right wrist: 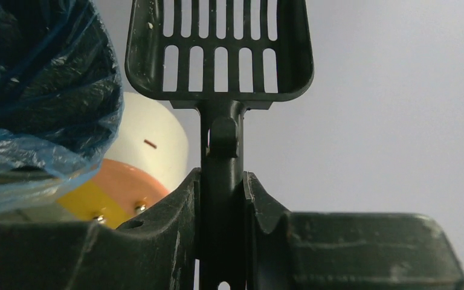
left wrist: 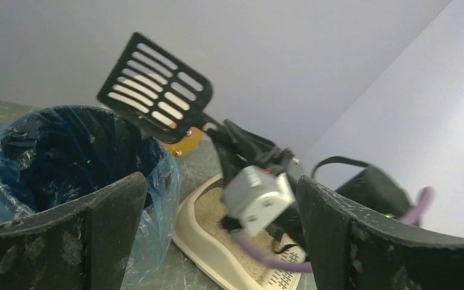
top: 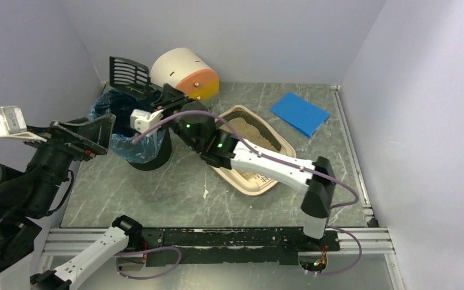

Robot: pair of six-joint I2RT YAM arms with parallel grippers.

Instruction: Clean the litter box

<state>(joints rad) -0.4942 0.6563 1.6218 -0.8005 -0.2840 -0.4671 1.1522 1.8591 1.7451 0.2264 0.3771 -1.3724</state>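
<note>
The beige litter box (top: 258,188) with tan litter lies at the table's middle; its rim (left wrist: 200,238) also shows in the left wrist view. My right gripper (top: 168,98) (right wrist: 222,181) is shut on the handle of a black slotted scoop (top: 130,72) (left wrist: 157,87) (right wrist: 217,54). The scoop head is held up in the air over the far rim of the bin, and its slots look empty. My left gripper (top: 90,136) (left wrist: 220,187) hangs open beside the bin's left side with nothing between its fingers.
A black round bin with a blue liner (top: 130,130) (left wrist: 66,151) (right wrist: 36,90) stands left of the litter box. Behind it lies a white drawer unit with orange and yellow fronts (top: 184,74) (right wrist: 139,151). A blue pad (top: 299,113) lies at the back right. Walls enclose three sides.
</note>
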